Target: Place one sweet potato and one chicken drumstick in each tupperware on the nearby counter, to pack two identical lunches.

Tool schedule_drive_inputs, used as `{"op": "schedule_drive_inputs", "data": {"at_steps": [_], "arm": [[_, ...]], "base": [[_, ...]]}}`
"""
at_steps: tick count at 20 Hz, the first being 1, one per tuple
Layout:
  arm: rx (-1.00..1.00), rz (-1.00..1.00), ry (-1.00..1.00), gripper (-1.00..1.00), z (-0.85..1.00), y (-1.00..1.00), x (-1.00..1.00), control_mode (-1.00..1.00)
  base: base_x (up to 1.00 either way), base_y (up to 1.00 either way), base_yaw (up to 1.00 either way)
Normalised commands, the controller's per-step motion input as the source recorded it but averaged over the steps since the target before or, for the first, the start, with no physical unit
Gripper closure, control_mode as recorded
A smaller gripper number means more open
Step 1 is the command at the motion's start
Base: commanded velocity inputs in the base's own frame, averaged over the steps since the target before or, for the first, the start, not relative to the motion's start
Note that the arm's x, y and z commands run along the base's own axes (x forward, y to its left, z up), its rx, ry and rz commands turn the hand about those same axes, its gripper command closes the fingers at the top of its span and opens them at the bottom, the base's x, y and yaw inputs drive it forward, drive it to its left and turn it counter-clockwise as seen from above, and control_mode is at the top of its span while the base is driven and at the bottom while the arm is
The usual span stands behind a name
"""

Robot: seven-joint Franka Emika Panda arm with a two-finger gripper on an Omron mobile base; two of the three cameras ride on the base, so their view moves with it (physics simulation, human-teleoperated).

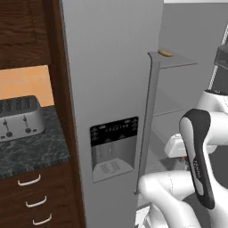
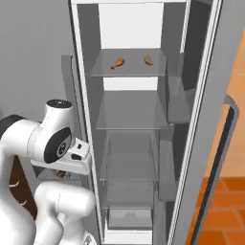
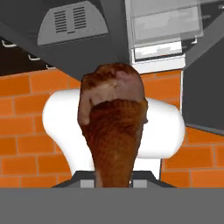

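Observation:
A reddish-brown chicken drumstick (image 3: pixel 112 127) sits close before the camera in the hand view, thick end up, with my gripper shut on its lower end; the fingertips are hidden behind it. In the right base view my gripper (image 2: pixel 64 169) hangs low beside the open fridge, a brown bit of the drumstick (image 2: pixel 61 174) showing under it. One more drumstick and a sweet potato lie on the top fridge shelf (image 2: pixel 129 72). A small tan-orange piece (image 1: pixel 165 53) lies on a shelf in the left base view; I cannot tell what it is. Tupperware is out of view.
The dark speckled counter (image 1: pixel 31 149) with a silver toaster (image 1: pixel 20 118) lies left of the fridge, over brown drawers (image 1: pixel 31 196). The fridge door with its dispenser panel (image 1: pixel 113 149) stands between the arm and the counter. An orange tiled floor (image 3: pixel 26 127) lies below the hand.

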Motion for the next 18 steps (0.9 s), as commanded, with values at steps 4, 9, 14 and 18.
{"op": "schedule_drive_inputs", "data": {"at_steps": [4,9,14,18], "arm": [[0.0,0.0,0.0,1.0,0.0,0.0,0.0,1.0],[0.0,0.0,0.0,1.0,0.0,0.0,0.0,1.0],[0.0,0.0,0.0,1.0,0.0,0.0,0.0,1.0],[0.0,0.0,0.0,1.0,0.0,0.0,0.0,1.0]], "base": [[0.0,1.0,0.14],[0.0,1.0,0.09],[0.0,1.0,0.03],[0.0,1.0,0.01]]}}
